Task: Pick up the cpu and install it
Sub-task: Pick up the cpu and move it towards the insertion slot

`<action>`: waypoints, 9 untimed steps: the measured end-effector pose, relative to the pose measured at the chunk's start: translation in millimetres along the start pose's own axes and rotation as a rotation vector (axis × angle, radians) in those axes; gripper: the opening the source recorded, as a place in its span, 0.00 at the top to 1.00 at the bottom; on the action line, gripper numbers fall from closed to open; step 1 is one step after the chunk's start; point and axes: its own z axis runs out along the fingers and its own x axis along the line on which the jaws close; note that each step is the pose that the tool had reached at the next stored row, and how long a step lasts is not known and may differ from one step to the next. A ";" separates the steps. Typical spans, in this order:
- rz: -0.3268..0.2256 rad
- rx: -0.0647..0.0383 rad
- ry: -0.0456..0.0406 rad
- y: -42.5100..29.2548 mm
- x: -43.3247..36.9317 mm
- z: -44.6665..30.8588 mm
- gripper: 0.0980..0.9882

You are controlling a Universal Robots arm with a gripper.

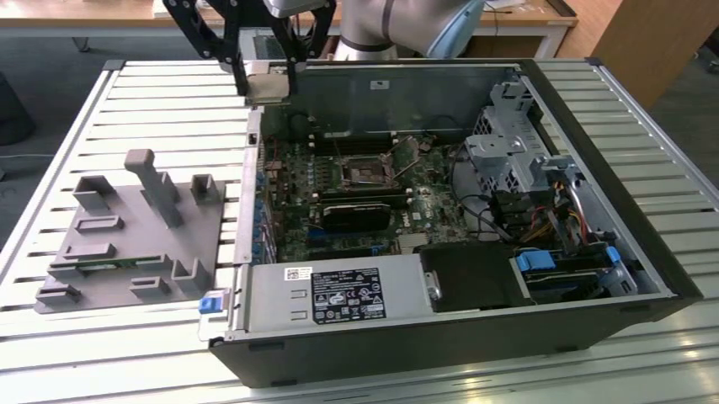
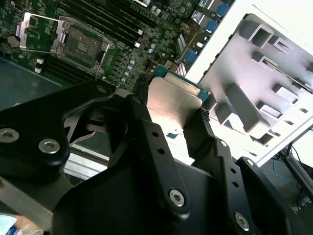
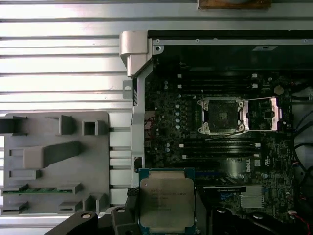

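The gripper [image 1: 268, 82] is clamped on the cpu [image 1: 269, 87], a black finger on each of two opposite edges; in the first wrist view the silvery plate faces the camera. The chip hangs in the air, level, above the far corner of the open computer case [image 1: 371, 84] at the exterior view's left, close to the case wall's rim. Well apart from it, the socket [image 3: 219, 115] lies uncovered on the board, its retaining frame [image 3: 261, 113] swung open beside it. A long black card [image 1: 354, 215] sits near the socket. Outside the case, a grey fixture tray [image 1: 124, 244] rests on the slatted counter [image 1: 168, 109].
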 end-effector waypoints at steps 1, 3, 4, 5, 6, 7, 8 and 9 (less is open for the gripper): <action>0.000 0.000 0.0000 0.1 -1.1 0.0 0.50; 0.000 0.000 0.0001 0.2 -3.4 0.0 0.50; 0.000 0.000 0.0000 0.2 -4.6 0.0 0.50; 0.000 0.000 0.0001 0.3 -5.7 0.0 0.50; 0.000 0.000 0.0001 0.3 -6.7 0.0 0.50; 0.000 0.000 0.0000 0.4 -7.8 0.0 0.50; 0.000 0.000 0.0000 0.4 -8.9 0.1 0.50; 0.000 0.000 0.0000 0.5 -9.9 0.0 0.50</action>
